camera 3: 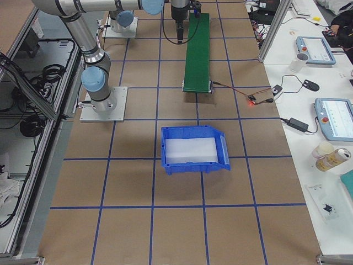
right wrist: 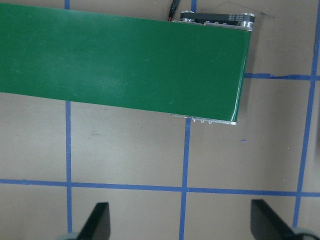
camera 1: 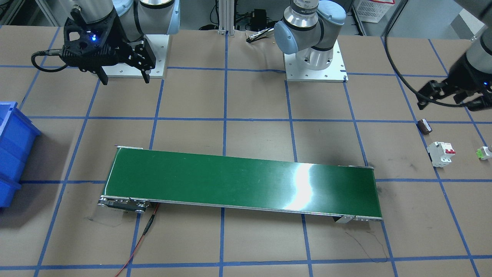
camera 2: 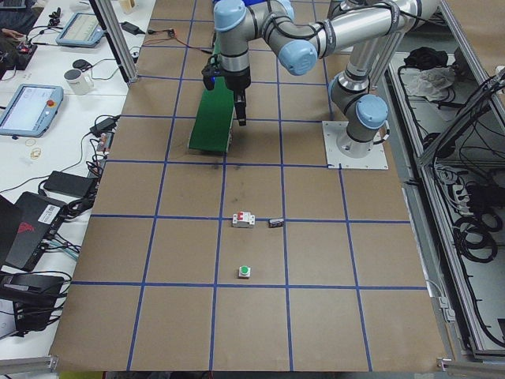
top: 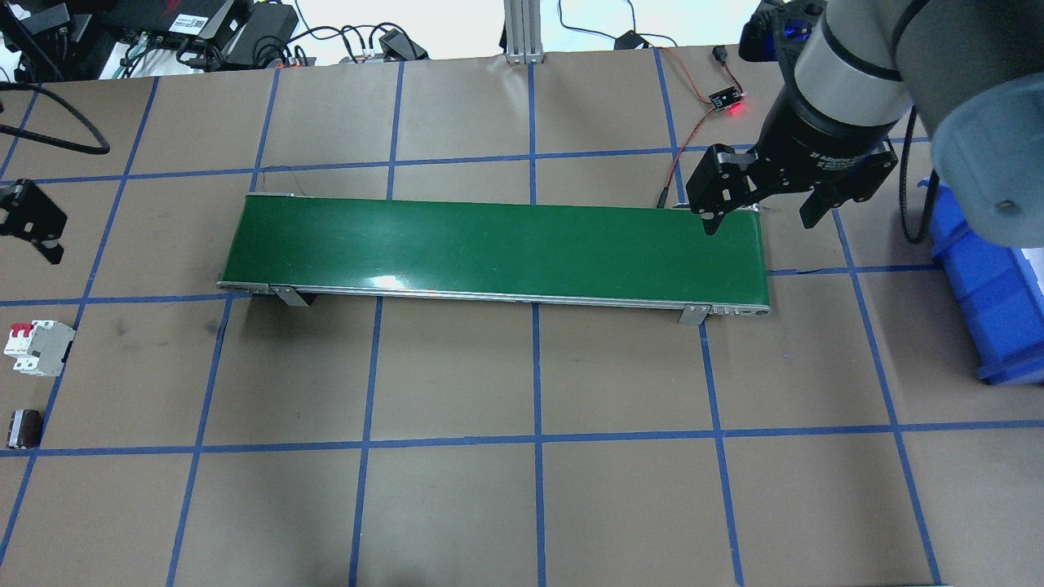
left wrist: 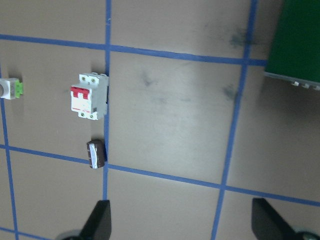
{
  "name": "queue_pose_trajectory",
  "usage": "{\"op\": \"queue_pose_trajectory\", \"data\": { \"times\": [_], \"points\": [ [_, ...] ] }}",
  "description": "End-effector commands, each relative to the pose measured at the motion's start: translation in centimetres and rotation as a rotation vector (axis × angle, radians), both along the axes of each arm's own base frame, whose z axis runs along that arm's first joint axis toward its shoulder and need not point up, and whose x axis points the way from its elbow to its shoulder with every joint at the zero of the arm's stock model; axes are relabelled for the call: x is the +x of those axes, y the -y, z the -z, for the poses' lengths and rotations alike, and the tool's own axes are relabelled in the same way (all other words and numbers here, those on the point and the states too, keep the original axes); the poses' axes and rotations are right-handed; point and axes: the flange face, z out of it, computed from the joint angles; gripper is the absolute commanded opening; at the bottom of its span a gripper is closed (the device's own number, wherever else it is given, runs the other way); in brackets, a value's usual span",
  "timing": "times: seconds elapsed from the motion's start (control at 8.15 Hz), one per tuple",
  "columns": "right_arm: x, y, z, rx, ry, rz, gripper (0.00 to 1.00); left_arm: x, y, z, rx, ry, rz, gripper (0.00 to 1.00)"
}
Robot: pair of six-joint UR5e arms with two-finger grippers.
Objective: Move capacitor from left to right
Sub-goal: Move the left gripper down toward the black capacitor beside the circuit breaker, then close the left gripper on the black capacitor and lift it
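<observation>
left gripper [left wrist: 182, 221] spread wide, capacitor [left wrist: 96, 153] close by, not touching

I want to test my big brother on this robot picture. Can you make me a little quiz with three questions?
1. True or false: the capacitor lies on the green conveyor belt.
2. Which thing is nearest the capacitor? A) the white breaker B) the blue bin C) the green conveyor belt
3. Fill in: the left gripper hangs above the table with its jaws ____.

Key: 1 false, it lies on the table; 2 A; 3 open.
</observation>
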Motion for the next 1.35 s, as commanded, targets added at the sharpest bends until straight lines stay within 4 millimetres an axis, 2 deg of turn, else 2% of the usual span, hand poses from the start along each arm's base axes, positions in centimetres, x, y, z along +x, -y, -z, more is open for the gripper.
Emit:
{"op": "queue_pose_trajectory", "data": {
  "times": [0.0,0.12,0.37,0.61,0.86,0.98,1.23],
  "points": [
    [0.0,0.0,0.0,0.0,0.0,0.0,1.0,11.0,-1.2,6.1,-0.081,-0.033,-0.001,1.0],
    [0.0,0.0,0.0,0.0,-0.001,0.0,1.0,12.4,-1.2,8.4,-0.122,-0.035,0.065,1.0],
    [0.0,0.0,-0.1,-0.002,-0.004,0.0,1.0,17.4,-3.2,14.1,-0.145,-0.03,0.064,1.0],
    [0.0,-0.1,-0.1,-0.002,-0.003,0.0,1.0,19.7,-3.8,17.9,-0.133,-0.108,0.092,1.0],
    [0.0,-0.1,-0.1,0.0,0.0,0.001,1.0,20.6,-5.0,20.1,-0.108,-0.147,0.079,1.0],
    [0.0,0.0,0.1,0.002,0.0,0.001,1.0,21.5,-6.4,21.3,-0.094,-0.168,0.065,1.0],
    [0.0,-0.1,0.0,0.001,-0.002,0.0,1.0,21.5,-7.9,23.3,-0.067,-0.203,0.045,0.97]
  ]
}}
